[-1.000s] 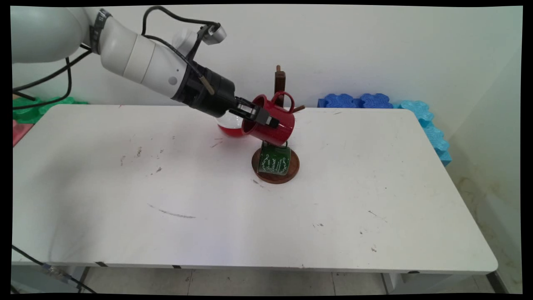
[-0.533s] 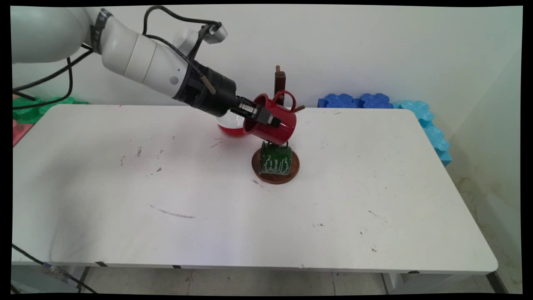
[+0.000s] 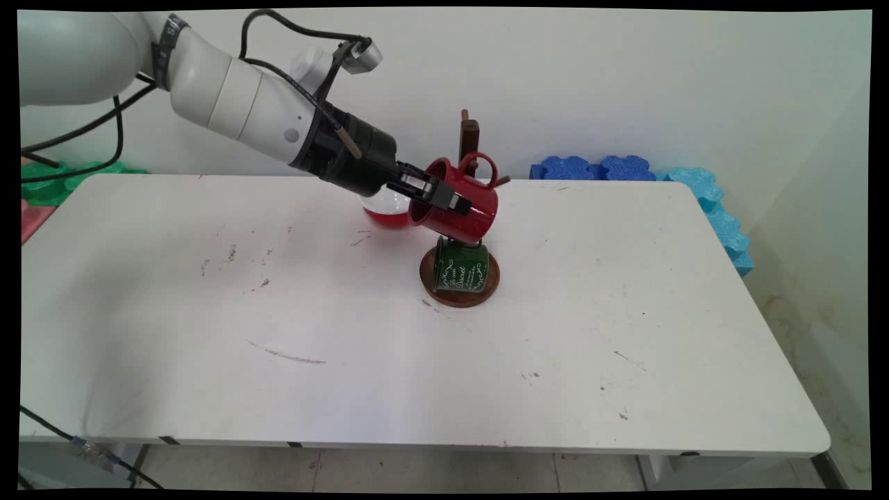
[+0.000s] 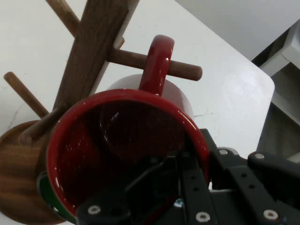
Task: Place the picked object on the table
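Place: robot lab
Signs: white arm (image 3: 229, 104) with cables (image 3: 111, 132) over scuffed table (image 3: 347, 361); bare wall (image 3: 625, 83); foam mats (image 3: 694, 194) beside table

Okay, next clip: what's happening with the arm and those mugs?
The gripper is shut on the rim of a red mug, with one finger inside the cup, holding it tilted beside a wooden mug tree. In the hand view the mug's handle overlaps one of the tree's pegs; whether the peg passes through it cannot be told. A green mug hangs low on the tree, over its round base. A red-and-white ball lies on the table behind the gripper.
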